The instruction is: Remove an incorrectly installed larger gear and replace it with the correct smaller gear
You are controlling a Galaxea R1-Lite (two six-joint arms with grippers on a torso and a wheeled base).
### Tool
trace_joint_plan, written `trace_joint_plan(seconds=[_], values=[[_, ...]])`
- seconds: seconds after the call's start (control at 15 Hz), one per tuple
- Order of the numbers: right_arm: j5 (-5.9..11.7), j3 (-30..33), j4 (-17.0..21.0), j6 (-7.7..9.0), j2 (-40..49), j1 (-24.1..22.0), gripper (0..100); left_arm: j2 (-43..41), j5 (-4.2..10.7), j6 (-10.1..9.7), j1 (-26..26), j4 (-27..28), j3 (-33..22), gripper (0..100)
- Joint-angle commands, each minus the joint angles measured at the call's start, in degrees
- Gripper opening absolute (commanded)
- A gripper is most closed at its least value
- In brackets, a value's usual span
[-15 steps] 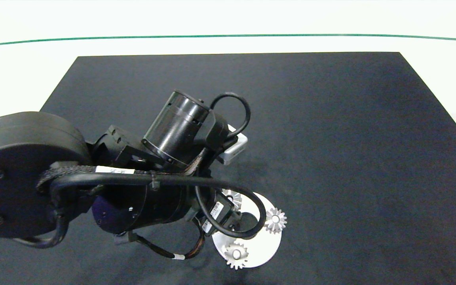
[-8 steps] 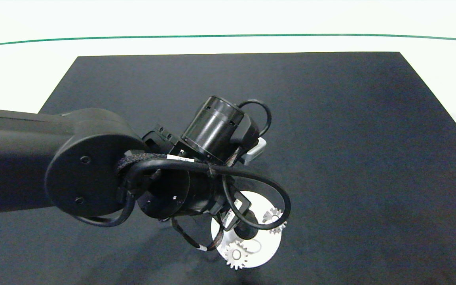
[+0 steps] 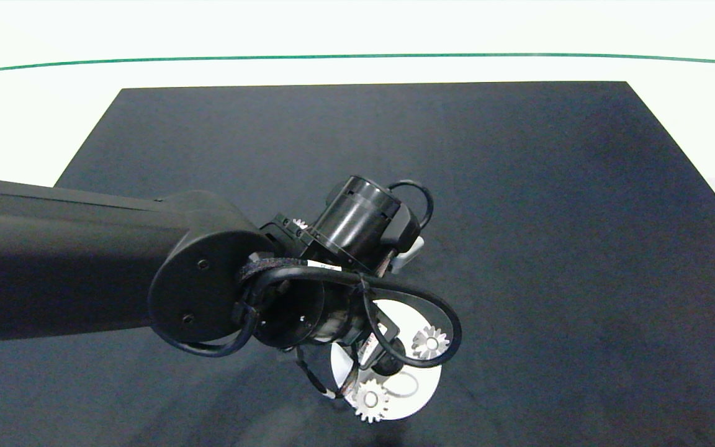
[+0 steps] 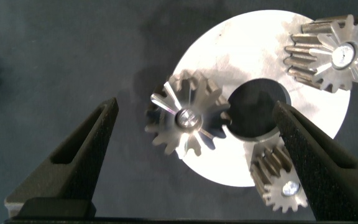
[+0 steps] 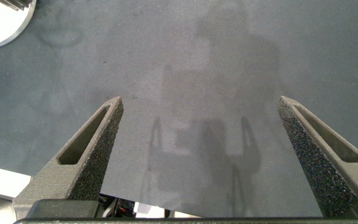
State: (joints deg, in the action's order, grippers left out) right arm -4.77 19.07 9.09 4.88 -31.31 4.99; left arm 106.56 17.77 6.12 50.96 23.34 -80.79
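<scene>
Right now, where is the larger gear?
Left wrist view: the larger gear sits on the round plate's edge, beside a dark round patch, between the left end effector's open fingers.

3 gears [image 4: 188,118] sit on a round plate [image 4: 216,168] on the mat [image 3: 519,186].

Gripper [image 4: 194,140] spread (wide), 3 gears [image 4: 188,118], disc [image 4: 229,46]

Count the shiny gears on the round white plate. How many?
3. A long-toothed silver metal gear sits at the round white plate's edge. Two silver gears with pale centres sit across its dark middle. The arm may hide more.
</scene>
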Motion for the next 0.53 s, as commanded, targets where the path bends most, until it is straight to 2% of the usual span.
trace_joint_plan(seconds=[0.07, 0.53], values=[[-0.07, 0.01, 0.05, 0.05, 0.28, 0.11, 100, 0.67, 0.16, 0.03, -0.16, 0.12, -0.07, 100], [-0.42, -0.26, -0.04, -0.04, 0.28, 0.11, 100, 0.67, 0.16, 0.3, -0.24, 0.12, 0.1, 86]])
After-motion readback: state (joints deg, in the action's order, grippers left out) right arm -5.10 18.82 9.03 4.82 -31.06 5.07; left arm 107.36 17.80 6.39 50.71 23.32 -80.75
